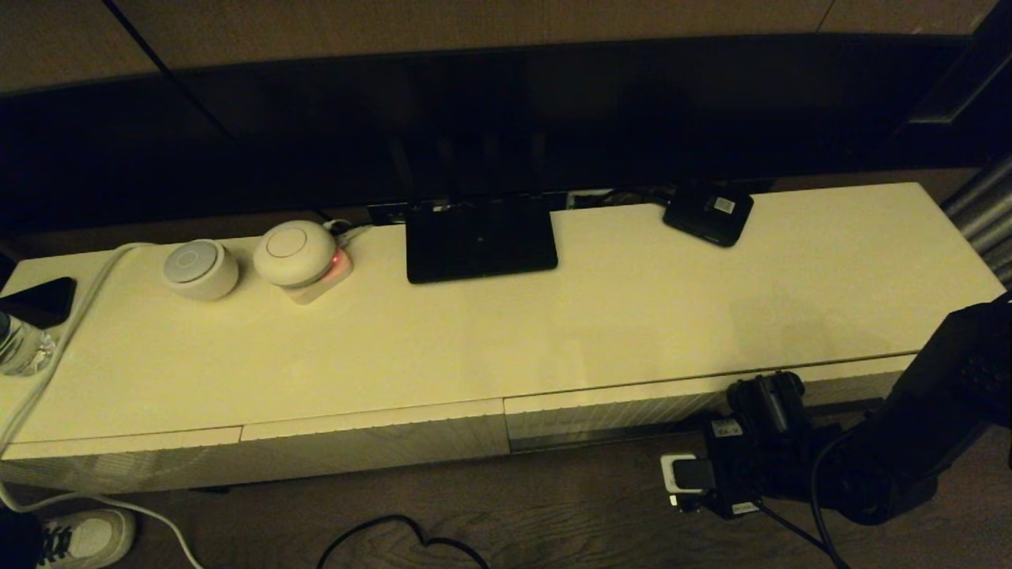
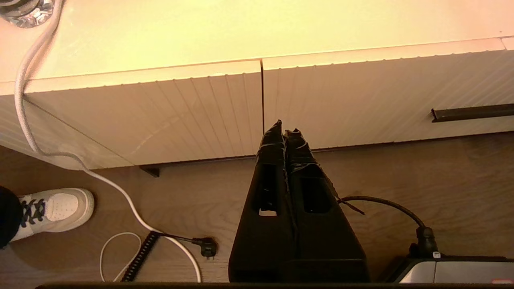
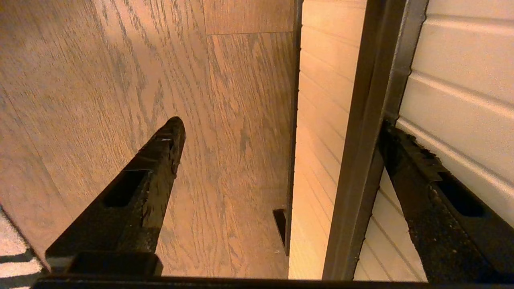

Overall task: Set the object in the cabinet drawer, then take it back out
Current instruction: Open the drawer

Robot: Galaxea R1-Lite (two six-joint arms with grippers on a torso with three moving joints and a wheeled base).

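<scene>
The black umbrella is not in sight in any view. The cabinet drawer (image 1: 617, 411), the wide ribbed cream front on the right half, looks shut. Its dark handle bar (image 3: 361, 140) runs along the front's lower edge. My right gripper (image 1: 763, 403) is low in front of that drawer and open (image 3: 281, 128). One finger (image 3: 160, 160) hangs over the wooden floor, and the other finger (image 3: 425, 184) lies against the ribbed front behind the bar, so the jaws straddle the handle. My left gripper (image 2: 284, 126) is shut and empty, low before the seam between the two left drawer fronts.
On the cabinet top (image 1: 632, 316) sit a flat black router (image 1: 481, 237), a small black box with a white sticker (image 1: 709, 212), two round white devices (image 1: 200, 269) and a white cable (image 1: 71, 308). A white shoe (image 1: 83, 537) and a black cable (image 1: 395, 537) are on the floor.
</scene>
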